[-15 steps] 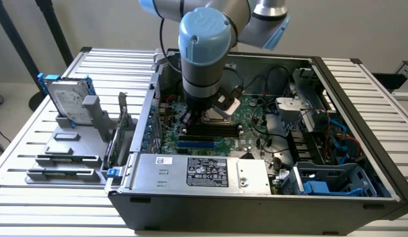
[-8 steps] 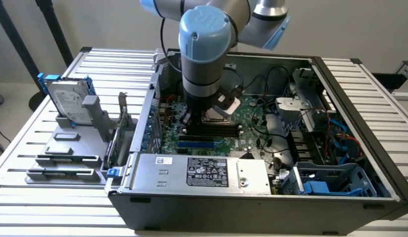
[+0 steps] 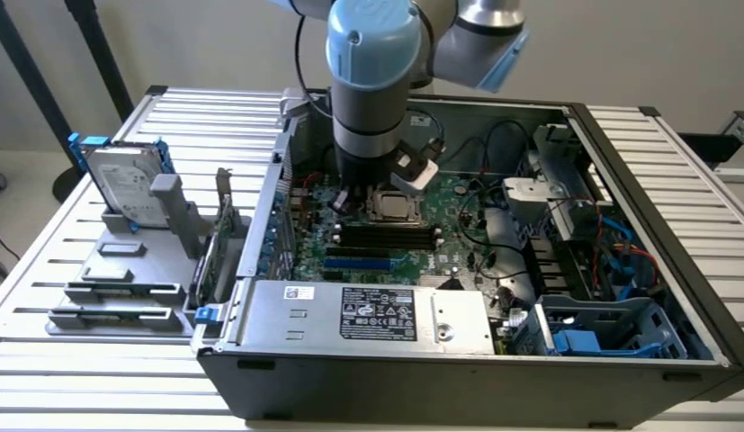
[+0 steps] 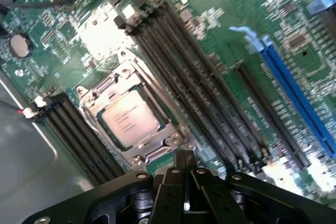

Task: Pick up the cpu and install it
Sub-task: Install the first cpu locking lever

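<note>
You are looking into an open computer case [image 3: 659, 270] lying on a slatted table [image 3: 59, 360]; take the green motherboard [image 4: 220, 35] inside it as your landmark. The cpu [image 4: 128, 120] already sits on that motherboard, square and silvery-grey, lying flat inside its metal socket frame [image 4: 107, 90]; in the exterior view you find it [image 3: 392, 208] just below the arm's wrist, near the middle of the motherboard. Your gripper [image 4: 185, 169] hangs just above the motherboard beside the socket; its dark fingers are clenched together with nothing between them, and they stand apart from the cpu rather than touching it. Long black memory slots [image 4: 199, 82] run across the motherboard next to the socket on one side; a shorter black bank [image 4: 73, 135] lies against the socket's other side; blue slots [image 4: 296, 90] run further out on the motherboard. Off the motherboard, at the case's near edge, lies the grey power supply [image 3: 365, 315]; outside the case, on the exterior view's left, a hard drive [image 3: 126, 184] with blue brackets stands upright in a grey holder [image 3: 120, 297].
</note>
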You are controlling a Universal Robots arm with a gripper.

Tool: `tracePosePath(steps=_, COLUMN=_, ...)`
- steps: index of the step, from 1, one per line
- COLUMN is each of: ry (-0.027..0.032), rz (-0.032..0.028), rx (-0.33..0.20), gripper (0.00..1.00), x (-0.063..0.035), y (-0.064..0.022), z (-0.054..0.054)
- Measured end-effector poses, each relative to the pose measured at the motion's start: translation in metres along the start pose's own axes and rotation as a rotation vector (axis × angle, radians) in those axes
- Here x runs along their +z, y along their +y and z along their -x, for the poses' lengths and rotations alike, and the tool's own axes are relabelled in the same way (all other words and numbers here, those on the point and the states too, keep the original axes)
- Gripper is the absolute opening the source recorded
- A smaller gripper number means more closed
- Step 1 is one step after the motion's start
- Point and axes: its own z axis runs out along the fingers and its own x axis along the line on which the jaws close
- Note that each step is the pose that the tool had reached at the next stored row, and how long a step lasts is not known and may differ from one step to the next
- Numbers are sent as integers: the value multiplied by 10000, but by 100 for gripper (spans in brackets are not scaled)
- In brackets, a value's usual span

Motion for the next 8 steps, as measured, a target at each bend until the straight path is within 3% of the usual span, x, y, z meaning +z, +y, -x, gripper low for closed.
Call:
tracePosePath(steps=4, ry=-87, rz=63, rx=-4, gripper=11, x=10, y=-98, z=-121)
tracePosePath(steps=8, ry=-267, rz=162, rx=-100, gripper=11, x=-55, y=-152, z=-181)
